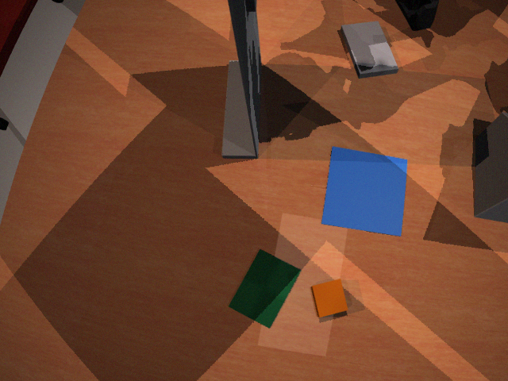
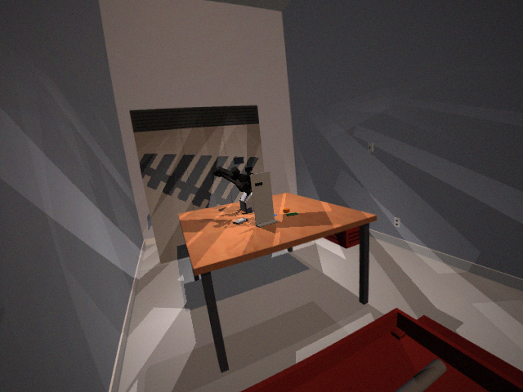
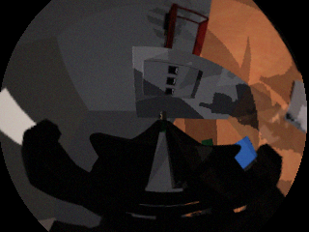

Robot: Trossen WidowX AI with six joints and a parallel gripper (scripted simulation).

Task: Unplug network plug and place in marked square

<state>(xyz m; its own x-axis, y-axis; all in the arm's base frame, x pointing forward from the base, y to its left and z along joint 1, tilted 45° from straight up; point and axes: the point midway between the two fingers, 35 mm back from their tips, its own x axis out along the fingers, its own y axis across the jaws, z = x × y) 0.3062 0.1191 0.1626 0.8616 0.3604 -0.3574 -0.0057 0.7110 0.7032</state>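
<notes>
The upright grey panel [image 1: 246, 78] [image 2: 264, 198] [image 3: 193, 87] stands on its base plate [image 1: 236, 118] at the back middle of the table. Its dark sockets [image 3: 172, 80] show in the wrist view. My gripper [image 3: 162, 123] is shut on a narrow pale grey plug [image 3: 161, 158] whose tip points at the panel's lower edge. I cannot tell whether the plug sits in a socket. In the exterior view my black arm [image 2: 231, 172] reaches to the panel from behind. A blue marked square [image 1: 365, 190] [image 3: 246, 153] lies flat on the table to the right of the panel's base.
A green rectangle [image 1: 264, 289] and an orange cube [image 1: 329, 298] lie in front of the blue square. A flat grey box [image 1: 369, 49] lies at the back right. A dark grey block [image 1: 492, 172] stands at the right edge. A black arm part [image 1: 418, 12] is at the top.
</notes>
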